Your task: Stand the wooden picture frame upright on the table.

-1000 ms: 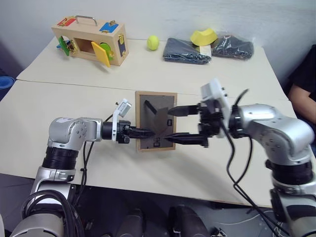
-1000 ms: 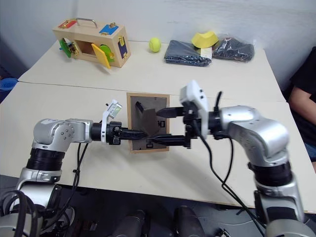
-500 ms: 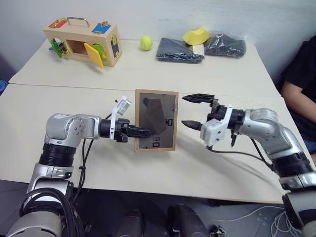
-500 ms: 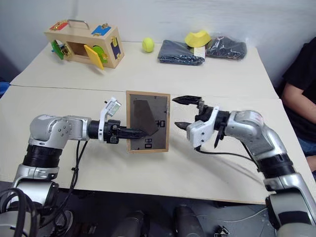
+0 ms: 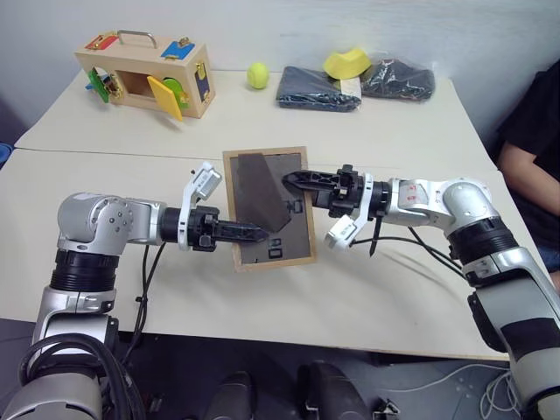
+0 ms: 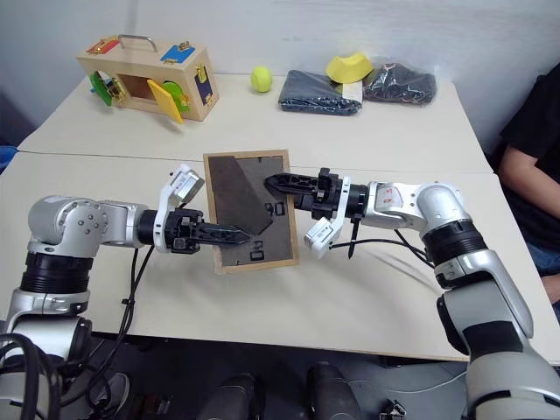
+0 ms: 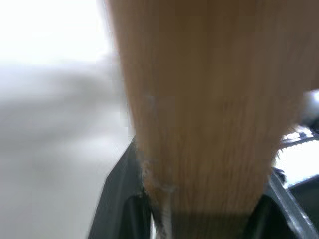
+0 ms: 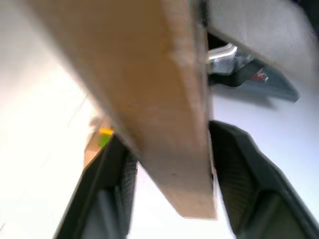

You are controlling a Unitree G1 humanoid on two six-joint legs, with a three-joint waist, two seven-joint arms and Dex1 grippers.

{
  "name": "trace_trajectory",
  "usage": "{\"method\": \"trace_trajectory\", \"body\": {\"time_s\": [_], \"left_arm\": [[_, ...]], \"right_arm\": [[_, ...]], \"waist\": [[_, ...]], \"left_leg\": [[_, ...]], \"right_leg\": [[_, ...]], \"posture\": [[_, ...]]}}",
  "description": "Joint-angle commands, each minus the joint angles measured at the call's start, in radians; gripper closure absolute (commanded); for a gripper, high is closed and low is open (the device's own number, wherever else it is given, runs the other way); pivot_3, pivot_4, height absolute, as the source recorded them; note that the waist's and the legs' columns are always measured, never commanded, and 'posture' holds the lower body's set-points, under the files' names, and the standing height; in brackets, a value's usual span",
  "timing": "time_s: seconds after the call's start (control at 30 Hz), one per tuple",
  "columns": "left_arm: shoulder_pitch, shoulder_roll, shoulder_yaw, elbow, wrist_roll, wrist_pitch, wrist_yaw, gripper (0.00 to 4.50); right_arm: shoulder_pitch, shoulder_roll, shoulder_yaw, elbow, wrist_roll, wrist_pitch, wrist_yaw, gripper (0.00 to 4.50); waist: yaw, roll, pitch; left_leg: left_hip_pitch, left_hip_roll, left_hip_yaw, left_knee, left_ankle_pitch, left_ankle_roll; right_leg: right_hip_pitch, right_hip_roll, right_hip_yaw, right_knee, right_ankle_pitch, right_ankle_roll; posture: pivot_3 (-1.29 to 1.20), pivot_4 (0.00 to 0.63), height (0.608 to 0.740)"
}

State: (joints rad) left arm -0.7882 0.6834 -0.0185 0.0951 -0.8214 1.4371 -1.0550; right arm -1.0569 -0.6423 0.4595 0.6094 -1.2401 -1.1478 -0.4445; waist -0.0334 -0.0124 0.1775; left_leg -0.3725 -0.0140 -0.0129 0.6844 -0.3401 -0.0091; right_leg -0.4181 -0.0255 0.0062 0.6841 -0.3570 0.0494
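The wooden picture frame (image 5: pixel 258 188) hangs tilted above the table (image 5: pixel 131 149), with its dark back panel and folded stand facing me and its top leaning left. My left gripper (image 5: pixel 255 234) reaches in from the left and is shut on the frame's lower left edge, one finger lying across the back panel. From the right, my right gripper (image 5: pixel 293 181) is shut on the frame's upper right edge. In both wrist views the light wood edge (image 7: pixel 199 109) (image 8: pixel 149 99) sits between the black fingers (image 8: pixel 239 174).
At the back left stands a wooden box with colourful latches (image 5: pixel 144 74). Beside it lie a yellow-green ball (image 5: pixel 256 75), a dark folded cloth (image 5: pixel 319 89), a yellow object (image 5: pixel 344 64) and a dark bag (image 5: pixel 398 80). A person sits at the right edge (image 5: pixel 534 149).
My right gripper has swung in from the right and closed on the frame's right edge. The frame has risen a little and tilted, with my left hand drawing slightly back and up.
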Motion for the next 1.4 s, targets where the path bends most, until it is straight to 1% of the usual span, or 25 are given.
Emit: {"method": "trace_trajectory", "body": {"time_s": [0.03,0.17,0.2,0.27,0.33,0.4,0.43,0.47,0.5,0.53,0.57,0.6,0.63,0.7,0.77,0.8,0.87,0.93,0.97,1.07,1.13,1.2,1.23,1.27,1.4], "left_arm": [[-0.022,0.062,-0.02,-0.028,0.006,-0.021,-0.03,1.3],[-0.001,0.168,0.019,-0.03,-0.001,-0.037,-0.061,0.01],[0.027,0.214,0.045,-0.051,-0.002,-0.058,-0.073,0.0],[0.062,0.261,0.071,-0.081,-0.007,-0.084,-0.082,0.0],[0.149,0.322,0.158,-0.152,-0.017,-0.139,-0.098,0.0],[0.211,0.347,0.23,-0.231,-0.031,-0.164,-0.078,0.0],[0.276,0.338,0.307,-0.299,-0.009,-0.226,-0.049,0.0],[0.325,0.329,0.364,-0.351,0.005,-0.273,-0.025,0.0],[0.368,0.311,0.417,-0.397,0.006,-0.303,0.001,0.0],[0.398,0.298,0.451,-0.427,0.001,-0.321,0.019,0.0],[0.418,0.278,0.472,-0.457,-0.01,-0.333,0.044,0.0],[0.438,0.257,0.487,-0.49,-0.009,-0.358,0.068,0.0],[0.452,0.236,0.492,-0.517,-0.002,-0.386,0.094,0.0],[0.465,0.204,0.496,-0.547,-0.006,-0.415,0.134,0.0],[0.467,0.182,0.496,-0.557,-0.03,-0.419,0.161,0.0],[0.466,0.173,0.494,-0.56,-0.04,-0.424,0.169,0.0],[0.467,0.165,0.492,-0.563,-0.054,-0.435,0.181,0.0],[0.462,0.162,0.488,-0.561,-0.068,-0.436,0.199,0.0],[0.459,0.16,0.486,-0.559,-0.073,-0.44,0.205,0.0],[0.442,0.155,0.467,-0.543,-0.075,-0.455,0.218,0.0],[0.437,0.161,0.457,-0.538,-0.076,-0.463,0.218,0.0],[0.433,0.17,0.451,-0.53,-0.079,-0.468,0.212,0.0],[0.43,0.176,0.447,-0.525,-0.078,-0.471,0.208,0.0],[0.429,0.18,0.445,-0.521,-0.077,-0.474,0.204,0.0],[0.422,0.197,0.426,-0.499,-0.064,-0.495,0.185,0.0]], "right_arm": [[-0.064,-0.008,0.041,0.029,-0.024,0.014,-0.096,3.26],[-0.104,-0.011,0.082,0.101,-0.005,0.011,-0.1,3.26],[-0.11,-0.012,0.085,0.123,0.016,0.0,-0.079,3.26],[-0.117,-0.015,0.09,0.146,0.042,-0.014,-0.058,3.26],[-0.116,-0.015,0.085,0.191,0.114,-0.042,0.022,3.26],[-0.109,-0.016,0.077,0.234,0.207,-0.079,0.113,3.26],[-0.09,-0.005,0.078,0.291,0.4,-0.105,0.266,3.26],[-0.071,0.001,0.08,0.325,0.556,-0.119,0.392,3.26],[-0.013,-0.001,0.083,0.259,0.824,-0.024,0.605,3.26],[0.03,-0.003,0.083,0.2,1.017,0.055,0.765,3.26],[0.102,-0.016,0.066,0.046,1.265,0.268,0.982,3.26],[0.164,-0.03,0.038,-0.099,1.488,0.493,1.151,3.26],[0.209,-0.049,0.008,-0.229,1.677,0.732,1.278,3.26],[0.258,-0.083,-0.044,-0.39,1.902,1.083,1.41,3.26],[0.279,-0.097,-0.084,-0.465,2.015,1.328,1.461,3.26],[0.283,-0.087,-0.104,-0.475,2.056,1.433,1.458,3.26],[0.288,-0.059,-0.146,-0.479,2.095,1.577,1.434,3.26],[0.3,-0.022,-0.179,-0.47,2.093,1.653,1.415,3.26],[0.306,-0.004,-0.189,-0.462,2.084,1.684,1.411,3.26],[0.336,0.052,-0.17,-0.422,1.969,1.664,1.424,3.26],[0.344,0.084,-0.178,-0.401,1.928,1.67,1.424,3.26],[0.348,0.108,-0.185,-0.385,1.884,1.666,1.432,2.52],[0.351,0.112,-0.184,-0.384,1.868,1.671,1.444,2.3],[0.354,0.116,-0.185,-0.385,1.855,1.677,1.454,1.91],[0.366,0.111,-0.198,-0.423,1.845,1.74,1.49,0.57]], "waist": [[-0.001,0.0,0.0],[-0.014,0.0,0.0],[-0.019,0.0,0.0],[-0.028,0.0,0.0],[-0.033,-0.001,0.0],[-0.037,-0.001,0.001],[-0.038,-0.001,0.001],[-0.042,-0.002,0.002],[-0.046,-0.003,0.002],[-0.047,-0.004,0.002],[-0.046,-0.004,0.002],[-0.043,-0.004,0.002],[-0.038,-0.003,0.003],[-0.022,0.0,0.004],[-0.015,0.0,0.004],[-0.012,0.0,0.004],[-0.006,0.0,0.004],[0.0,0.0,0.004],[0.004,0.0,0.004],[0.007,0.0,0.004],[0.009,0.0,0.004],[0.007,0.0,0.004],[0.007,0.0,0.004],[0.007,0.0,0.004],[0.004,0.0,0.004]], "left_leg": [[0.0,0.0,0.0,0.0,0.0,0.0],[0.0,0.0,0.0,-0.001,0.001,-0.001],[0.0,0.0,0.0,-0.001,0.001,-0.001],[0.0,0.0,0.001,-0.002,0.001,-0.001],[0.0,0.0,0.001,-0.002,0.001,-0.001],[0.0,0.0,0.001,-0.002,0.001,-0.001],[0.0,0.0,0.001,-0.002,0.001,-0.001],[0.0,0.0,0.001,-0.001,0.001,-0.001],[0.001,0.0,0.0,-0.001,0.001,-0.001],[0.001,0.0,0.0,-0.001,0.001,-0.001],[0.002,0.001,-0.001,0.0,0.001,0.0],[0.002,0.001,-0.002,0.0,0.001,0.001],[0.002,0.001,-0.003,0.0,0.0,0.002],[0.002,0.001,-0.004,0.001,-0.001,0.004],[0.003,0.001,-0.004,0.001,-0.001,0.005],[0.003,0.001,-0.005,0.001,-0.001,0.005],[0.003,0.001,-0.005,0.0,-0.002,0.005],[0.003,0.001,-0.005,-0.001,-0.002,0.005],[0.003,0.001,-0.005,-0.001,-0.002,0.005],[0.002,0.001,-0.005,-0.001,-0.002,0.005],[0.001,0.001,-0.005,-0.001,-0.002,0.005],[0.001,0.001,-0.005,-0.001,-0.002,0.005],[0.001,0.001,-0.004,-0.001,-0.002,0.005],[0.001,0.001,-0.004,-0.001,-0.002,0.005],[0.001,0.001,-0.004,-0.001,-0.002,0.005]], "right_leg": [[0.0,0.0,0.0,0.0,0.0,0.0],[-0.001,0.0,0.0,0.002,0.0,0.0],[-0.001,0.0,0.0,0.002,0.0,-0.001],[-0.002,0.0,0.001,0.003,-0.001,-0.002],[-0.003,0.0,0.001,0.004,-0.001,-0.002],[-0.003,0.0,0.002,0.005,-0.001,-0.002],[-0.003,0.0,0.002,0.005,-0.001,-0.002],[-0.003,0.0,0.002,0.005,-0.001,-0.002],[-0.002,0.0,0.002,0.005,-0.001,-0.002],[-0.001,-0.001,0.001,0.005,-0.001,-0.002],[0.002,-0.001,0.0,0.003,-0.001,-0.002],[0.003,-0.001,-0.001,0.003,-0.001,-0.002],[0.005,-0.001,-0.002,0.003,-0.001,-0.002],[0.006,-0.002,-0.004,0.004,-0.001,-0.001],[0.006,-0.002,-0.004,0.0,0.0,-0.001],[0.007,-0.002,-0.004,-0.001,0.0,-0.001],[0.007,-0.002,-0.004,-0.002,0.0,-0.001],[0.007,-0.002,-0.004,-0.003,0.0,-0.001],[0.006,-0.002,-0.004,-0.003,0.0,-0.001],[0.006,-0.002,-0.004,-0.005,0.0,-0.001],[0.006,-0.002,-0.004,-0.006,0.0,-0.001],[0.006,-0.002,-0.004,-0.006,0.001,0.0],[0.006,-0.002,-0.004,-0.007,0.001,0.001],[0.006,-0.002,-0.004,-0.007,0.001,0.001],[0.006,-0.002,-0.004,-0.007,0.001,0.001]], "posture": [[0.0,0.15,0.74],[0.0,0.15,0.74],[0.0,0.15,0.74],[0.0,0.15,0.74],[0.0,0.15,0.74],[0.0,0.15,0.74],[0.0,0.15,0.74],[0.0,0.15,0.74],[0.0,0.15,0.74],[0.0,0.15,0.74],[0.0,0.15,0.74],[0.0,0.15,0.74],[0.0,0.15,0.74],[0.0,0.15,0.74],[0.0,0.15,0.74],[0.0,0.15,0.74],[0.0,0.15,0.74],[0.0,0.15,0.74],[0.0,0.15,0.74],[0.0,0.15,0.74],[0.0,0.15,0.74],[0.0,0.15,0.74],[0.0,0.15,0.74],[0.0,0.15,0.74],[0.0,0.15,0.74]]}}
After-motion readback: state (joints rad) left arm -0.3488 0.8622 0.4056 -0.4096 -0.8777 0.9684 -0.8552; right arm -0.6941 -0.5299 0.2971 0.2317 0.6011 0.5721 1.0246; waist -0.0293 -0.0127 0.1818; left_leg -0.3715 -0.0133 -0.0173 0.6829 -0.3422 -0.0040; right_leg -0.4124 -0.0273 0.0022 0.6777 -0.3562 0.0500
